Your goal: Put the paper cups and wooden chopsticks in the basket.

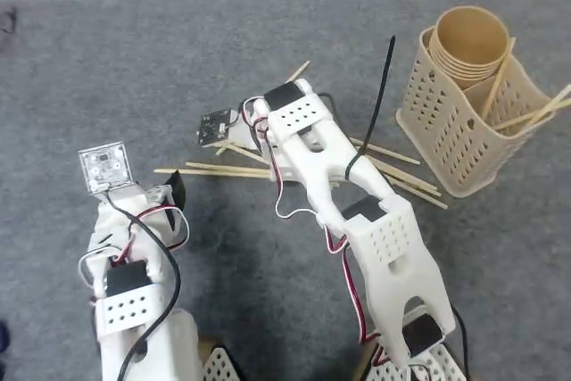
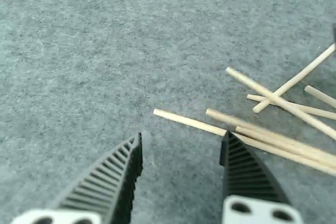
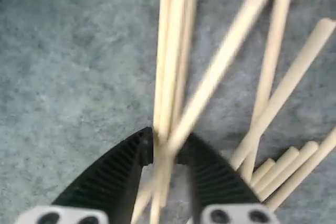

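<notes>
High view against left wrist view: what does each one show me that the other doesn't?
High view adds the basket, holding stacked paper cups and a few chopsticks, plus the right arm. Left wrist view adds the left gripper up close, open, ribbed inside. Both share loose wooden chopsticks on grey carpet.

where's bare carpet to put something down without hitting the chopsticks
Bare carpet lies far-left, beyond the left claw, and along the far edge up to the basket. It is crowded where the chopsticks lie around the right claw, and from there across to the basket.
</notes>
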